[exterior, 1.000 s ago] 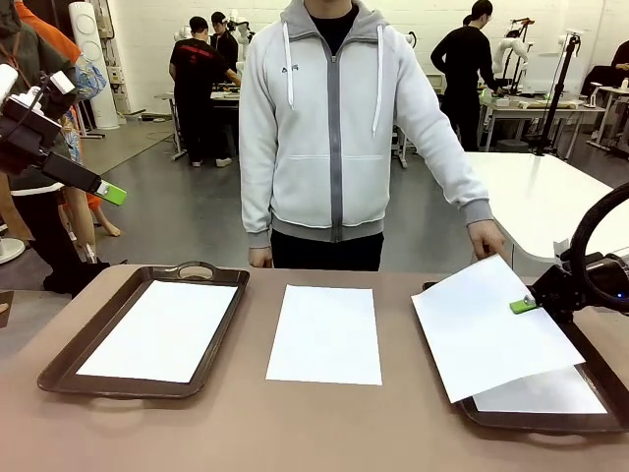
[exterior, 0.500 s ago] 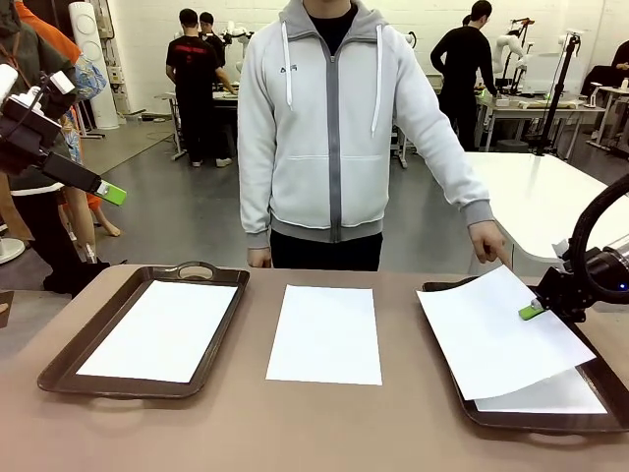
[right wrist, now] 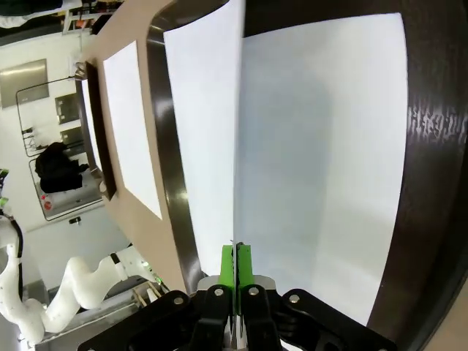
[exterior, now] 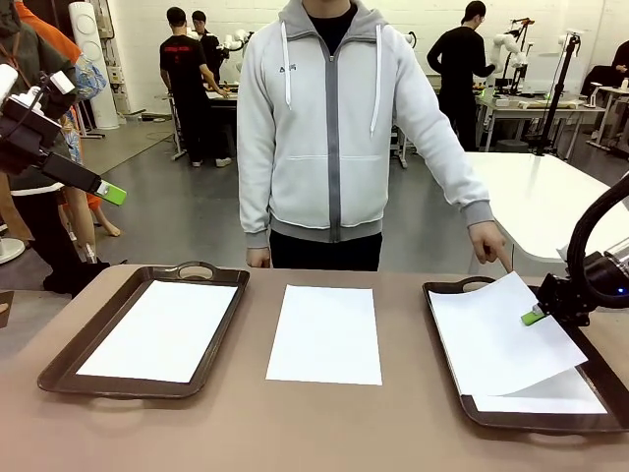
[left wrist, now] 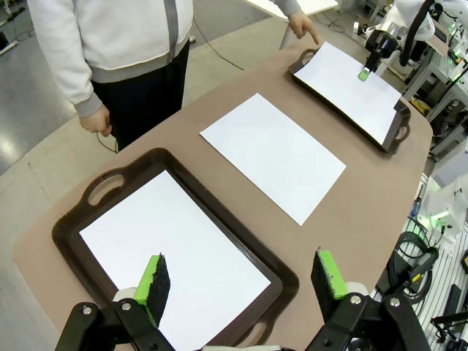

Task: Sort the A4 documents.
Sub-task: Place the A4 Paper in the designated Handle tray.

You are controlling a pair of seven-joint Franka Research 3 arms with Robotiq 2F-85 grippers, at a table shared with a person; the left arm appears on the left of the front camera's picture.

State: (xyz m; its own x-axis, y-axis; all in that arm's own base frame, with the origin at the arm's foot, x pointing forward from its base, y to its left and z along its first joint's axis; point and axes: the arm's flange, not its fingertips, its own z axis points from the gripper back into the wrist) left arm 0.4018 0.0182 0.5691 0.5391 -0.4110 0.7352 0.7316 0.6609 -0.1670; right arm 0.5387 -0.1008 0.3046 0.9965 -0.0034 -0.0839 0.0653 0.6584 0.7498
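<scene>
My right pincer (exterior: 532,317) is clenched on the edge of a thin white paper sheet (exterior: 496,339), holding it tilted over the right-hand dark brown handled tray (exterior: 539,424), where another sheet (exterior: 550,393) lies. My left pincer (left wrist: 240,267) hangs released above the left tray (left wrist: 73,219).

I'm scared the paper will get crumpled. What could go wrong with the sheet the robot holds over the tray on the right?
1. The right end effector pinches the held sheet by one edge, so the thin paper could crease or slip.
2. It hangs askew over the lower sheet in the right tray, so it might land crooked or on the rim.
3. The person's hand points close to its far corner and could get bumped.
</scene>
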